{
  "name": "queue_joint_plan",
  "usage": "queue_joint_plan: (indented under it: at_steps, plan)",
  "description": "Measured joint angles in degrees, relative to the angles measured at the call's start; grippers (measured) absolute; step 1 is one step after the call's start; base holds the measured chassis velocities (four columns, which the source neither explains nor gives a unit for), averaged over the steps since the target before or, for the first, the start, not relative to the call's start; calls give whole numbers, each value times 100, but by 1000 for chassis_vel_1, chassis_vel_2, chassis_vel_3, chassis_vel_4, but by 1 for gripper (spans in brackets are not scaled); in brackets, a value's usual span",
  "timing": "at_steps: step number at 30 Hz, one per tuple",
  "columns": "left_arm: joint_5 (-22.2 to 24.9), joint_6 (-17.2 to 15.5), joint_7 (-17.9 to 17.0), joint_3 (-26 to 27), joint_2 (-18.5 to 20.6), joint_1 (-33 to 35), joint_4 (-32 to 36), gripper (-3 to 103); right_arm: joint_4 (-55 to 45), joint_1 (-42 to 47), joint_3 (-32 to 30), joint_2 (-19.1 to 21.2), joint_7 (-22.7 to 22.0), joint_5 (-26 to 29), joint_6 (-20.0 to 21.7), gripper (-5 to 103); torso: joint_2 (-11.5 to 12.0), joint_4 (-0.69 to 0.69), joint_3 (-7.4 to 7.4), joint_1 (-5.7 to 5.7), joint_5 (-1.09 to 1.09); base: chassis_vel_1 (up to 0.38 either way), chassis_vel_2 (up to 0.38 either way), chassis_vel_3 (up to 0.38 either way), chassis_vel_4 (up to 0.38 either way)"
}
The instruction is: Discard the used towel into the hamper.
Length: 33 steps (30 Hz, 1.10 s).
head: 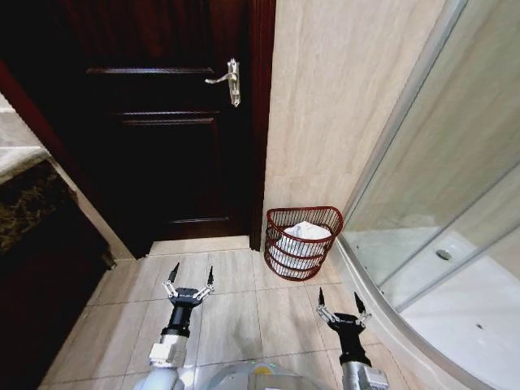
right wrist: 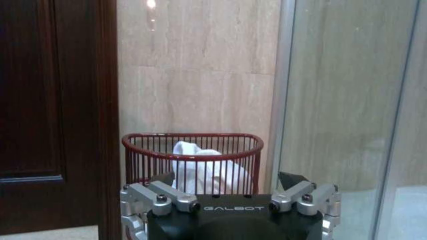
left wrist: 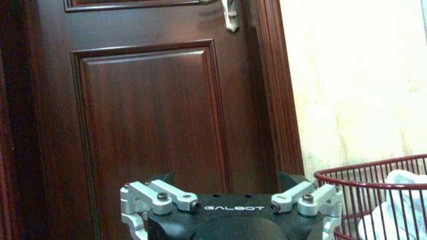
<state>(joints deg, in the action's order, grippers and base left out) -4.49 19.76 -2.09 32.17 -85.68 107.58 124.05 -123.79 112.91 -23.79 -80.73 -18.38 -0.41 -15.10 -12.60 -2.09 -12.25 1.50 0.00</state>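
The hamper (left wrist: 380, 200) is cut off at the left wrist view's edge.

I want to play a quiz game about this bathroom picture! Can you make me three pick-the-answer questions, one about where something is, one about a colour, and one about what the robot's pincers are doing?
1. Where is the white towel?
A. On the floor
B. Inside the hamper
C. Hanging on the door handle

2. What colour is the hamper?
A. Dark red
B. Blue
C. Yellow

3. What are the left pincer and right pincer doing?
A. Both squeezing the towel
B. One holds the hamper
C. Both open and holding nothing

Answers:
1. B, the towel shows through the hamper's bars.
2. A, its wires are reddish-brown.
3. C, both pincers have spread fingers above the floor tiles.
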Motion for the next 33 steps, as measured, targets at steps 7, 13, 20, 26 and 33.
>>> queue_joint_plan:
  at_steps: [7,13,20,26,33]
  plan:
    - [-11,12,11,-27,8,-13,0,100,-6,27,-3,-9,-131,-49,-68,100,197,0,139,-57,0,0,0,0,0]
    - [-35,69,13,-33,-5,29,2,100,-32,55,-39,-20,-245,-25,-91,100,304,0,215,-88,0,0,0,0,0]
    - [-56,184,16,-30,-25,85,11,100,-54,98,-65,10,-394,-5,-148,100,477,0,343,-132,1,0,0,0,0]
    - [-118,207,15,-46,-63,101,27,100,-77,123,-75,21,-435,2,-182,100,594,0,440,-146,0,-17,-15,-21,-17]
    - [-148,233,12,-57,-75,119,28,100,-58,176,-91,23,-493,14,-248,100,762,0,595,-147,1,-71,-76,-74,-64]
